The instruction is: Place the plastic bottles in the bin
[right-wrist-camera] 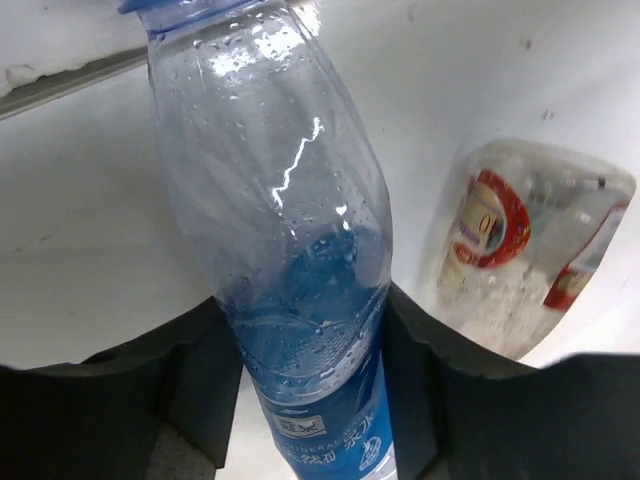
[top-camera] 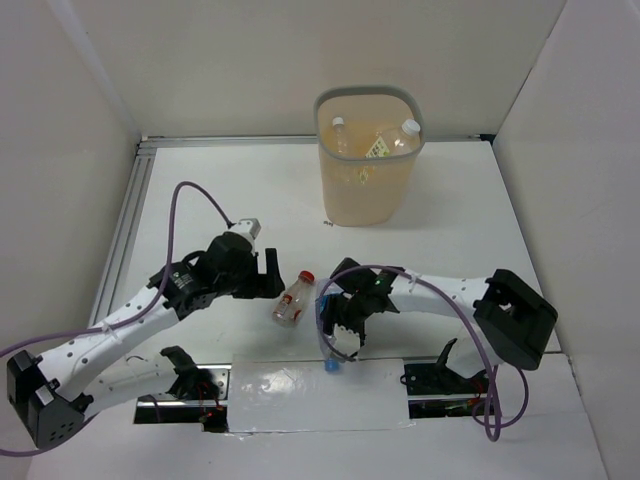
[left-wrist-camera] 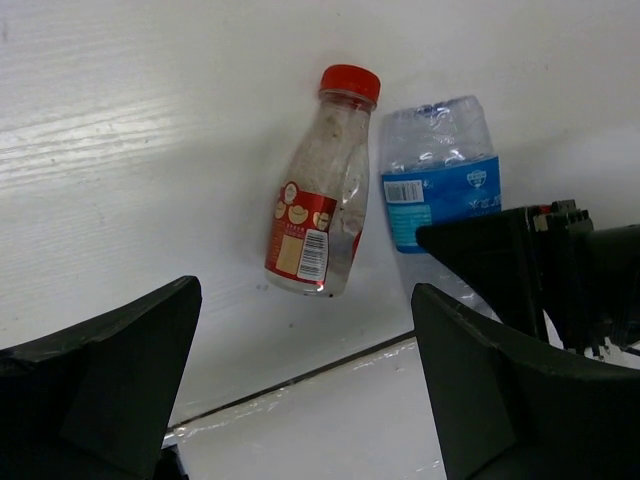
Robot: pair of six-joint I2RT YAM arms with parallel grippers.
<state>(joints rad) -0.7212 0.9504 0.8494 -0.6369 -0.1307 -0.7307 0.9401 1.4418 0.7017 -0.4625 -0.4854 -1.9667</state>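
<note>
Right end effector (right-wrist-camera: pixel 305 370) clamps the blue-labelled bottle (right-wrist-camera: pixel 270 200) lying on the tabletop (right-wrist-camera: pixel 80 200). Left end effector (left-wrist-camera: pixel 305 292) stands wide (red-capped bottle (left-wrist-camera: pixel 320 200) just ahead, untouched).

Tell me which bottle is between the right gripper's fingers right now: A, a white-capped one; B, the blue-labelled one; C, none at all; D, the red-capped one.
B: in the right wrist view the blue-labelled bottle sits between the fingers of the right gripper, both touching its sides, while the red-capped bottle lies free beside it.
</note>
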